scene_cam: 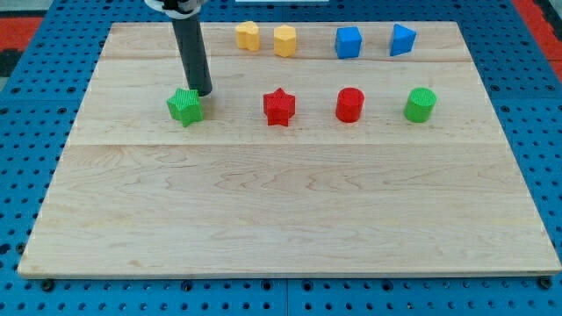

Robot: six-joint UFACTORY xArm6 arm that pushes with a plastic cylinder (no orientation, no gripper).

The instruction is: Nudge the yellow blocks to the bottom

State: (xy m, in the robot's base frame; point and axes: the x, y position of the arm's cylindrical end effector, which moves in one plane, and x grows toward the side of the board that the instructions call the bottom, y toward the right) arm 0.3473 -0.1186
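Observation:
Two yellow blocks sit near the view's top: a yellow block (248, 36) with a rounded, notched shape and a yellow hexagonal block (284, 40) just to its right. My tip (203, 92) rests on the board below and to the left of them, right beside the upper right of a green star block (185, 106). The rod rises from the tip toward the view's top, left of the yellow blocks.
A red star block (279, 106), a red cylinder (349, 104) and a green cylinder (421, 104) stand in a row with the green star. Two blue blocks (349, 42) (402, 39) sit at the top right. The wooden board (281, 219) lies on a blue pegboard.

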